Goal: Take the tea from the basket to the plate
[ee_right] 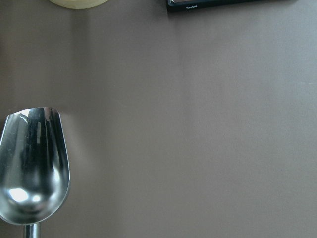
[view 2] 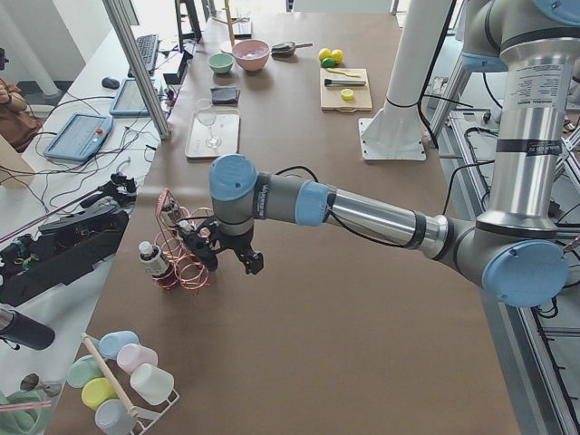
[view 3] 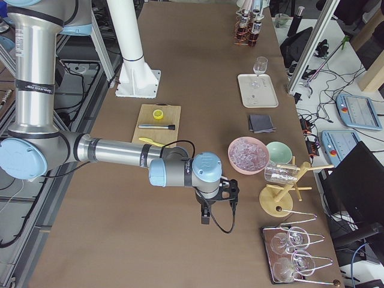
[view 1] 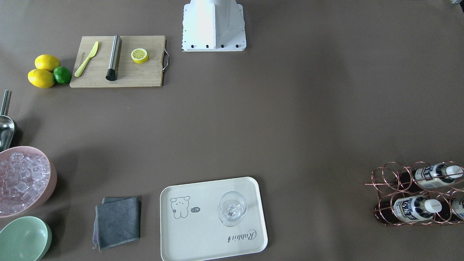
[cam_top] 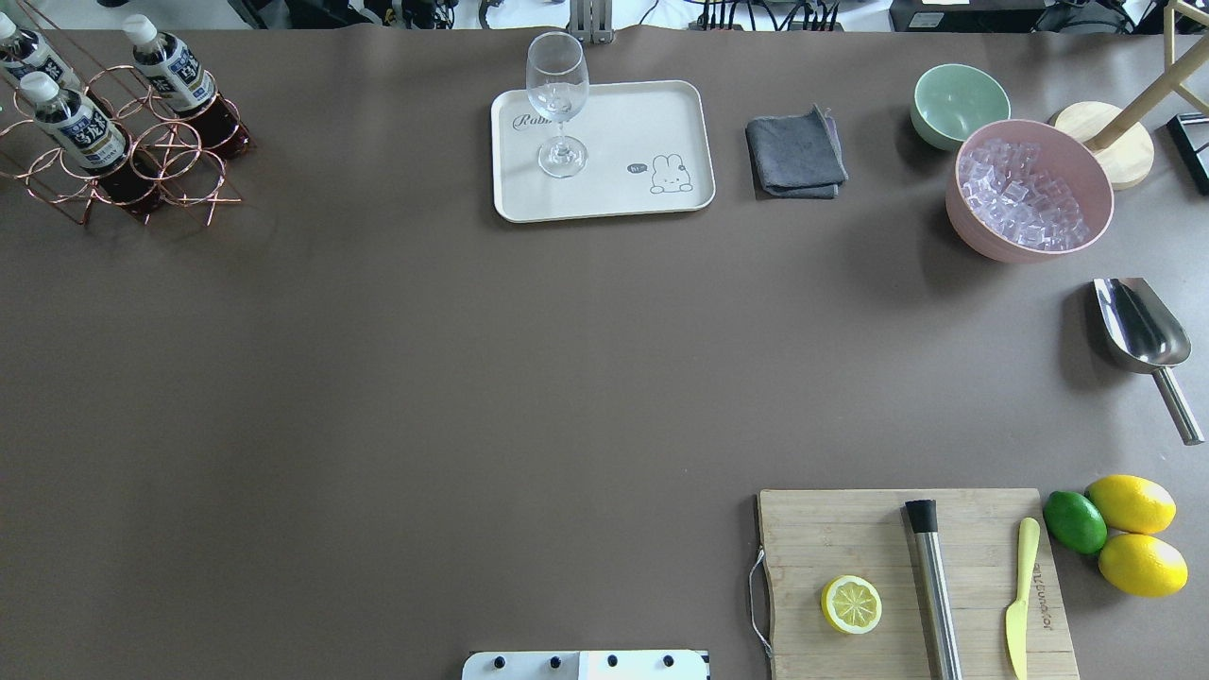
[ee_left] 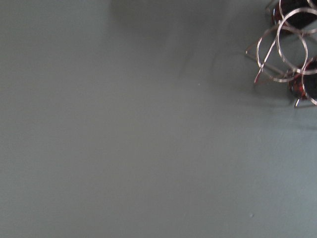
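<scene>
Our left claw hangs just beside the basket, on the robot's side of it. It shows only in a side view, with its fingers apart. Its wrist camera has the basket rings in one corner, with the dark lower sides of bottles showing.

The tea is not yet out. Three dark bottles stand in the ring cells, white caps pointing up. The labels look alike from here, so we cannot tell the tea from its look-alike; one candidate is the tea bottle. The rings hold the bottles upright, but our read is that a bottle only comes free by sliding along its own axis, so the wire is the edge to mind.

The plate is well apart from the claw, further along the operators' edge toward the right arm's side. A wine glass stands on the plate end nearer the claw. That leaves the bear-drawing end beyond it as landing room, so the carry should skirt the glass. We see nothing standing between basket and plate.

The right claw hangs by the ice scoop, well away. It is open too.
</scene>
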`<state>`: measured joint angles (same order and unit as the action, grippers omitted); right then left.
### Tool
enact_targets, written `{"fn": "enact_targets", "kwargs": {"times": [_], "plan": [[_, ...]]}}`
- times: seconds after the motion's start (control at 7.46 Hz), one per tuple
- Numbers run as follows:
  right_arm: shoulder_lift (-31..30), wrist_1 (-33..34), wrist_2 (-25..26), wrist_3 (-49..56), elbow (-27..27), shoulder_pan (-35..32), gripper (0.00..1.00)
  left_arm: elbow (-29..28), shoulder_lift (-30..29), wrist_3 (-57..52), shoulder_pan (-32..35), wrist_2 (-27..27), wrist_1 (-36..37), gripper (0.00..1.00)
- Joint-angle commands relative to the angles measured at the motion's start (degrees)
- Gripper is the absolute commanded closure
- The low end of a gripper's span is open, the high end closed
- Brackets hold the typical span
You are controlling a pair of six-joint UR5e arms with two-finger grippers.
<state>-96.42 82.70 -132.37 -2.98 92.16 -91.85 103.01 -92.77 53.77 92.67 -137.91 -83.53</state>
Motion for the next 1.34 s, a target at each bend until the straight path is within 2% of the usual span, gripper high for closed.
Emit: {"fn": "enact_targets", "kwargs": {"times": [0.0, 0.27, 0.54, 0.67, 1.21], "plan": [[0.0, 0.0, 0.0, 0.0, 0.0, 0.0, 0.01, -6.1, -11.7, 28.9, -0.2, -0.1, -0.6, 0.02], [0.1, 0.0, -0.1, 0.0, 0.1, 0.0, 0.01, -11.4, -17.3, 42.0, -1.3, -0.2, -3.8, 0.03], [0.1, 0.0, 0.0, 0.0, 0.3, 0.0, 0.01, -20.3, -21.8, 53.7, -3.5, 0.2, -15.8, 0.03], [0.0, 0.0, 0.0, 0.0, 0.3, 0.0, 0.01, -24.4, -24.6, 58.7, -4.0, 0.3, -18.4, 0.03], [0.1, 0.0, 0.0, 0.0, 0.7, 0.0, 0.01, -25.0, -26.4, 65.0, -9.3, 0.8, -18.8, 0.03]]}}
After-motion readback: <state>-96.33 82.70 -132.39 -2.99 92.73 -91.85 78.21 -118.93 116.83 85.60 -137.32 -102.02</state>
